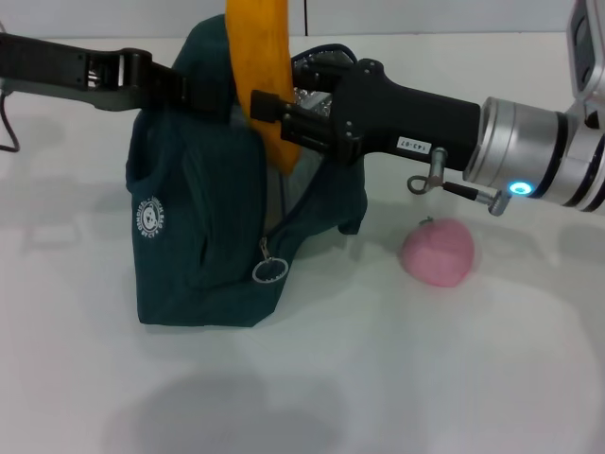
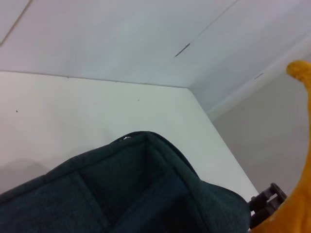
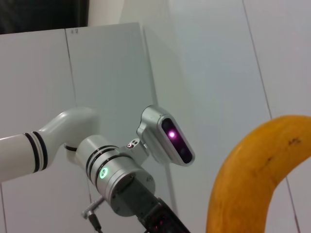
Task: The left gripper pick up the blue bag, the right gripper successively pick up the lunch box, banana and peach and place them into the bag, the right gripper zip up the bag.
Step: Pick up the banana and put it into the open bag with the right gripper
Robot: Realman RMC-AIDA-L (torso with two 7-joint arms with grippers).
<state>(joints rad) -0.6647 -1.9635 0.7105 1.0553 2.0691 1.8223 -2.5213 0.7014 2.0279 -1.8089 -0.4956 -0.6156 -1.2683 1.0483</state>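
Note:
The blue bag (image 1: 203,246) stands on the white table with its top open; it also fills the lower part of the left wrist view (image 2: 121,194). My left gripper (image 1: 189,90) reaches in from the left and is shut on the bag's upper edge. My right gripper (image 1: 272,115) comes from the right and is shut on the banana (image 1: 265,57), holding it upright, its lower end dipping into the bag's opening. The banana also shows in both wrist views (image 2: 299,145) (image 3: 252,179). The peach (image 1: 437,253) lies on the table right of the bag. The lunch box is out of view.
The bag's ring zipper pull (image 1: 268,270) hangs on its front right edge. A white round logo (image 1: 151,218) marks its left face. The left arm's silver wrist with the green ring (image 3: 114,177) shows in the right wrist view. White table (image 1: 425,378) stretches in front.

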